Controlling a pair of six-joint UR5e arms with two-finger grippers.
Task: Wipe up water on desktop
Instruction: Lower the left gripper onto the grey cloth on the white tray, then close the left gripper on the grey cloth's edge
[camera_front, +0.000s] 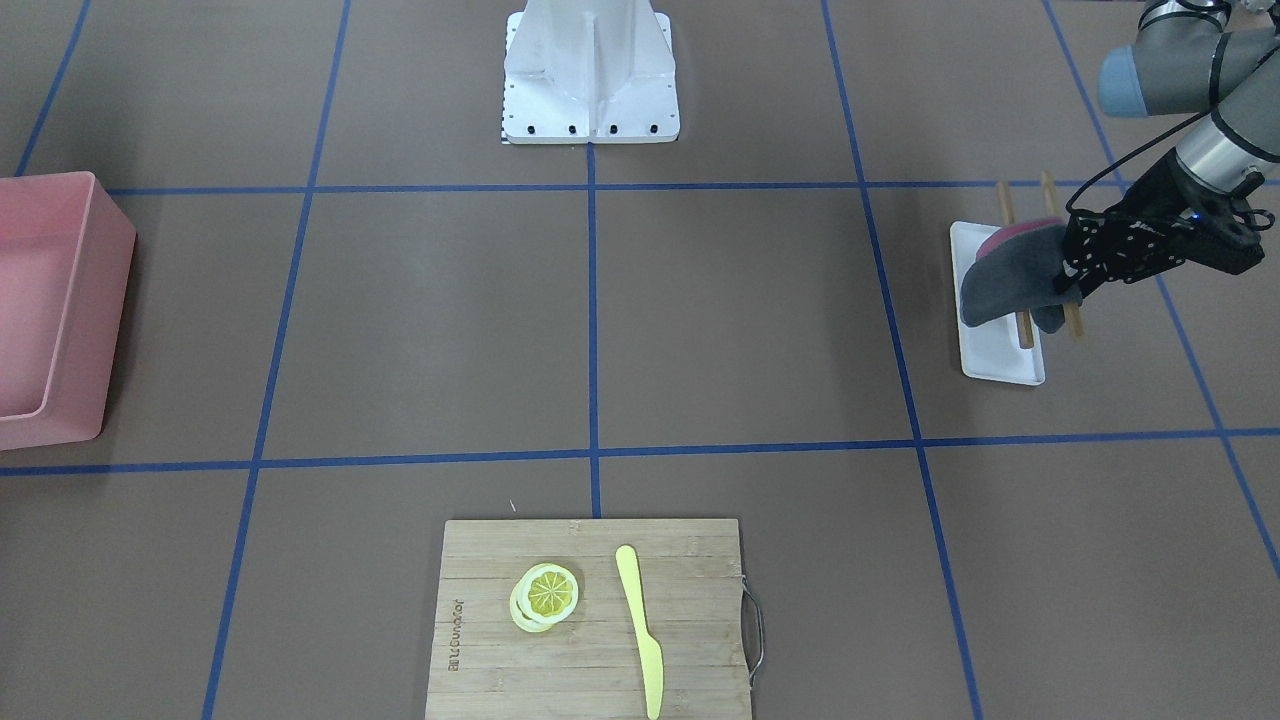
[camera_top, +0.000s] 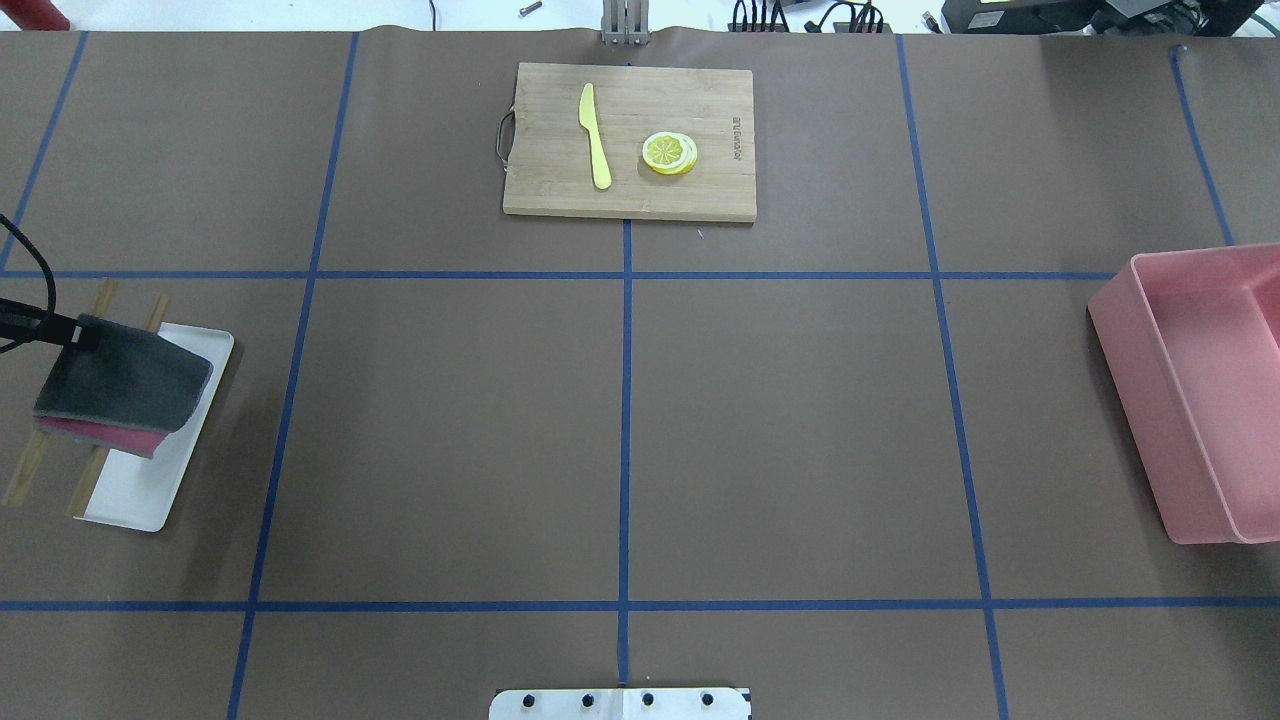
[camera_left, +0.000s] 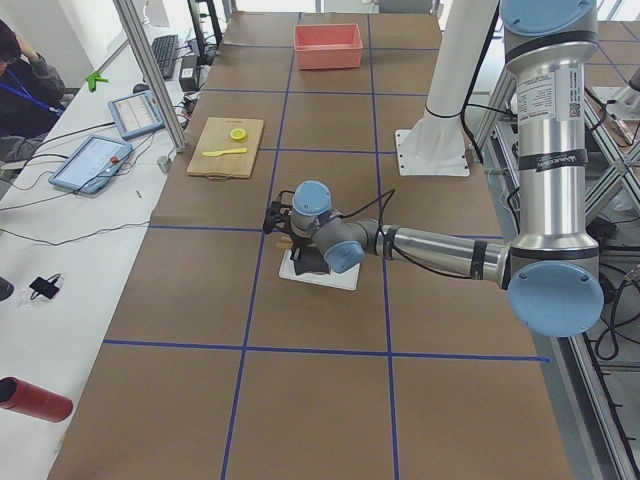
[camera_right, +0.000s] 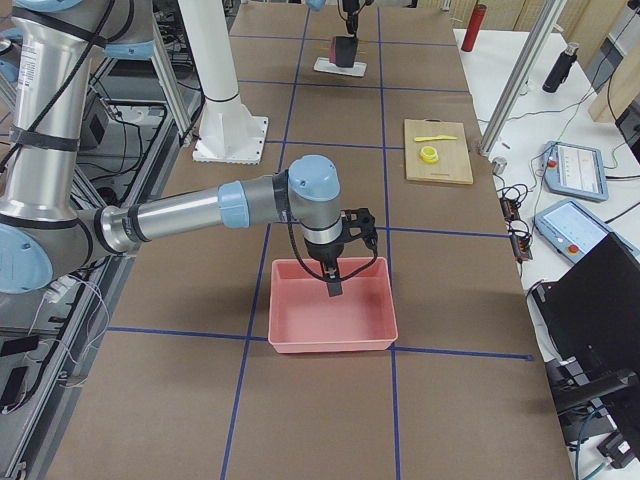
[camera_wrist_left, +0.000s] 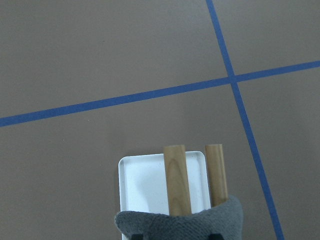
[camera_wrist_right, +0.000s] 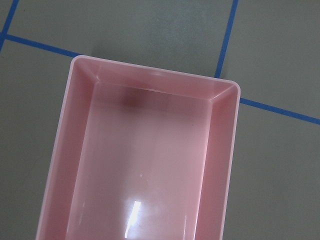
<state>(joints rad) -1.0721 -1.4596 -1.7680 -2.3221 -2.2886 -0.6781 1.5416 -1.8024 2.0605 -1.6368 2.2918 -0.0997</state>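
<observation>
The desktop (camera_front: 750, 320) is a flat brown surface with blue tape lines; I can make out no water on it. My left gripper (camera_front: 1075, 285) is closing on a folded cloth (camera_front: 1005, 285), grey on the outside and pink inside. The cloth is just above a white tray (camera_front: 1000, 365) that has two wooden rods (camera_front: 1005, 205) across it. The overhead view shows the cloth (camera_top: 120, 385) at the far left, and the left wrist view shows its edge (camera_wrist_left: 185, 225). My right gripper (camera_right: 335, 285) hangs over a pink bin (camera_right: 330, 320); I cannot tell if it is open.
The pink bin (camera_top: 1200, 400) stands at the table's right end and looks empty (camera_wrist_right: 150, 160). A bamboo cutting board (camera_top: 630, 140) at the far middle carries lemon slices (camera_top: 670, 153) and a yellow knife (camera_top: 595, 135). The robot's base (camera_front: 590, 75) is at the near edge.
</observation>
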